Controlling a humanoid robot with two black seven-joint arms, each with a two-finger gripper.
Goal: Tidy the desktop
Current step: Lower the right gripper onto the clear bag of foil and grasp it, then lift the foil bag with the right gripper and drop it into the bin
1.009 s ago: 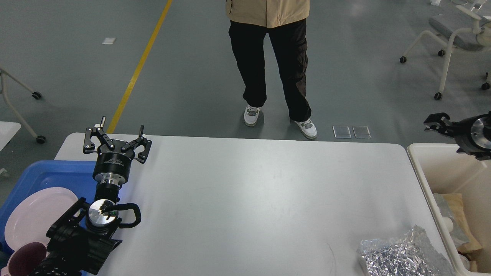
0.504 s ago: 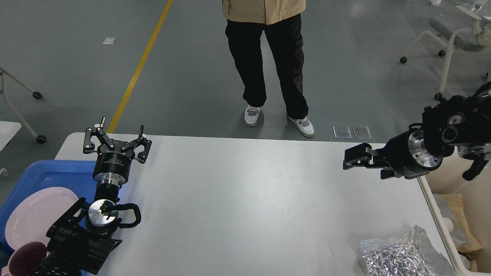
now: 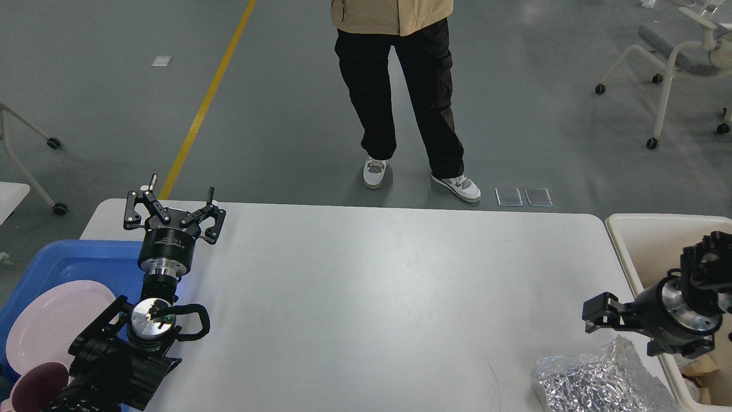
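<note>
The desktop [image 3: 372, 297] is a large white tabletop filling the lower part of the head view. A crumpled silver foil bag [image 3: 595, 380] lies on its near right corner. My left gripper [image 3: 180, 197] stands open over the desktop's far left corner, fingers pointing away from me, with nothing between them. My right gripper [image 3: 595, 313] hovers just above and beyond the foil bag, pointing almost straight down. It is seen side-on and dark, so its fingers cannot be told apart.
A blue tray [image 3: 57, 260] at the left holds a pink plate [image 3: 51, 326] and a maroon bowl [image 3: 37, 389]. A cream bin [image 3: 646, 240] stands off the right edge. A person [image 3: 400, 86] stands beyond the far edge.
My right arm has swung down and toward me, from over the desktop's far right to just above the foil bag. The left arm is still. The person shifted one foot.
</note>
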